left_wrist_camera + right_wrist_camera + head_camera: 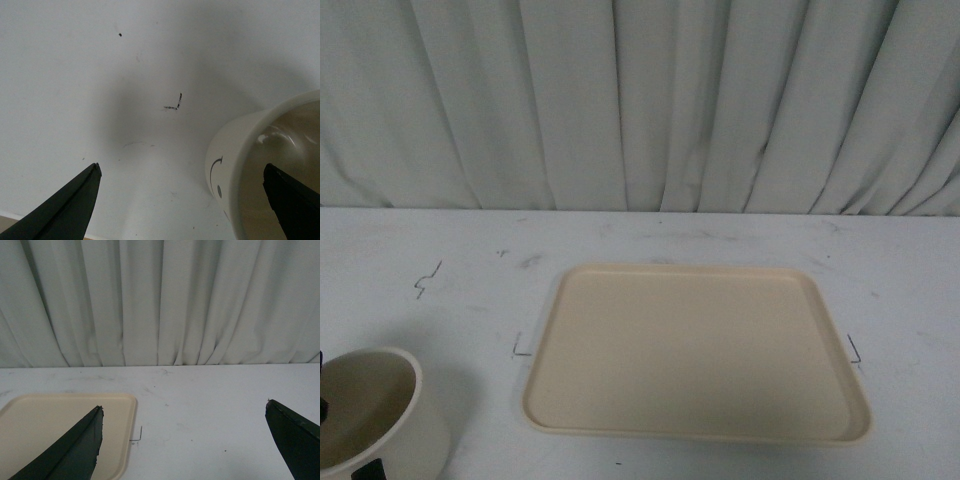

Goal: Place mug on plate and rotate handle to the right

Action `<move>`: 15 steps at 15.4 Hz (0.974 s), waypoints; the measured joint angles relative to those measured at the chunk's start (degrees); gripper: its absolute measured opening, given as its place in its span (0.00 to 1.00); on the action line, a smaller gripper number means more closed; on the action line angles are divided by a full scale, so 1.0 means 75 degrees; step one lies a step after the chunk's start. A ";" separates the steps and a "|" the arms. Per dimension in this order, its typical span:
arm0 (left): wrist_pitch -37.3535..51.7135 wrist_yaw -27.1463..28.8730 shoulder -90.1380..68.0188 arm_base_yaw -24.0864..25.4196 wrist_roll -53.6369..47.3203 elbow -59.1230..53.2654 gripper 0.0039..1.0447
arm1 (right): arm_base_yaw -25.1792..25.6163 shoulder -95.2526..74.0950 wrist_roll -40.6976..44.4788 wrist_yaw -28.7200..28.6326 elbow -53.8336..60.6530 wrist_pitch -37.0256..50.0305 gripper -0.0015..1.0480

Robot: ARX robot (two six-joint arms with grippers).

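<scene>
Two pincers, both spread apart: left pincer (180, 200) straddles the mug (230, 145) wall, right pincer (182, 440) hangs near the plate (690, 350). Mug stands on the surface (650, 235), left of the plate and apart from it.

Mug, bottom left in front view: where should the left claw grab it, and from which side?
Pinch the rim wall from above, likely. The mug stands upright, mouth open, left of the plate. The open left claw straddles that wall: one finger over the mouth, one outside. Handle not clearly visible.
</scene>
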State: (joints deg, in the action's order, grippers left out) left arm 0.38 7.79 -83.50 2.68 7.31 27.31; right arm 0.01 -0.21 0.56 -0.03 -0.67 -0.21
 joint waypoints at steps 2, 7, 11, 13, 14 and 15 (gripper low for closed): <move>0.0338 0.0009 -0.0539 -0.0009 0.0125 0.0087 0.94 | 0.0000 0.0000 0.0000 0.0000 0.0000 -0.0003 0.94; 0.0603 0.0163 -0.0988 -0.0245 -0.0026 0.0230 0.57 | 0.0000 0.0000 0.0000 0.0000 0.0000 0.0000 0.94; 0.0289 0.0210 -0.0831 -0.0323 -0.0029 0.0274 0.17 | 0.0000 0.0000 0.0000 0.0000 0.0000 0.0000 0.94; -0.0131 0.0219 -0.0291 -0.0545 -0.0044 0.0487 0.03 | 0.0000 0.0000 0.0000 0.0000 0.0000 0.0000 0.94; -0.0294 0.0251 -0.0172 -0.0731 -0.0090 0.0708 0.03 | 0.0000 0.0000 0.0000 0.0000 0.0000 0.0003 0.94; -0.0396 0.0236 -0.0149 -0.0938 -0.0154 0.0944 0.03 | 0.0000 0.0000 0.0000 0.0000 0.0000 0.0000 0.94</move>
State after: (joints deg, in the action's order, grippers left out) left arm -2.59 9.56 -84.62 -4.36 6.15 34.39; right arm 0.01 -0.21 0.56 -0.03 -0.67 -0.21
